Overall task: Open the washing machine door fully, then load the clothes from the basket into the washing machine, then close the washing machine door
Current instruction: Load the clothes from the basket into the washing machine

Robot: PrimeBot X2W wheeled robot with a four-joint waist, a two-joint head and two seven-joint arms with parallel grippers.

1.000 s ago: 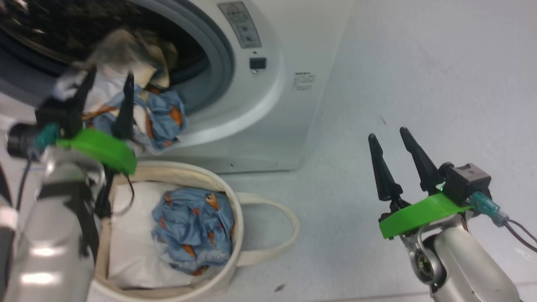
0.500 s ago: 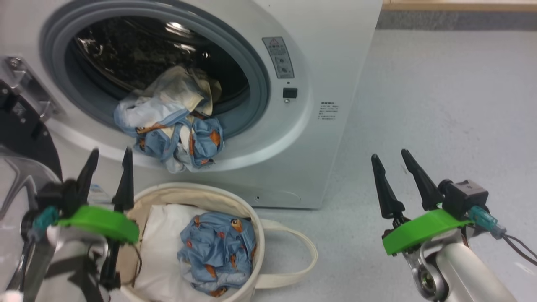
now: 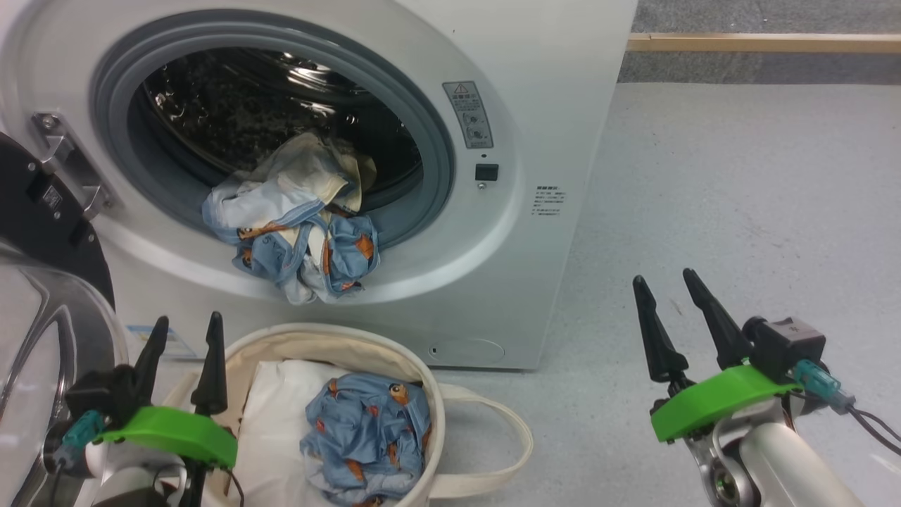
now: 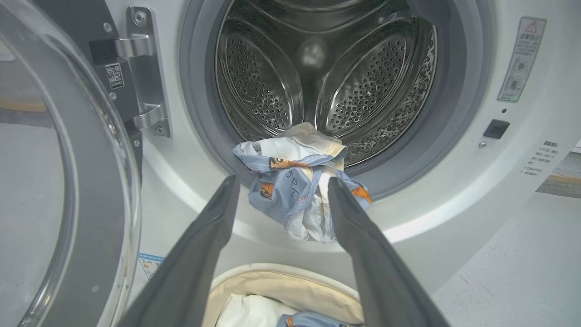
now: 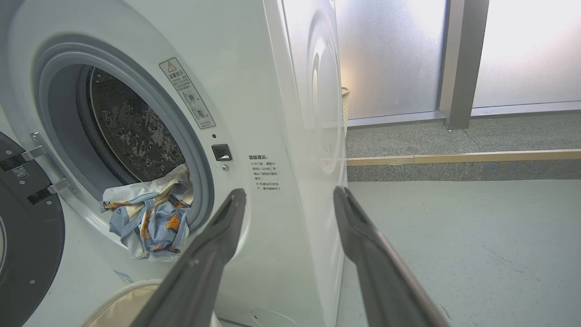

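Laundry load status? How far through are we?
Done: door is swung wide open; one bundle of clothes sits at the mouth of the washing machine, half hanging out. In hand: nothing; left gripper and right gripper are open and empty. Left: blue garment in the basket, tucking in the hanging bundle, shutting the door.

Pale grey floor (image 3: 739, 176) meets a wooden strip (image 5: 454, 159), dark carpet (image 5: 499, 131), then bright frosted glass panels (image 5: 390, 54)
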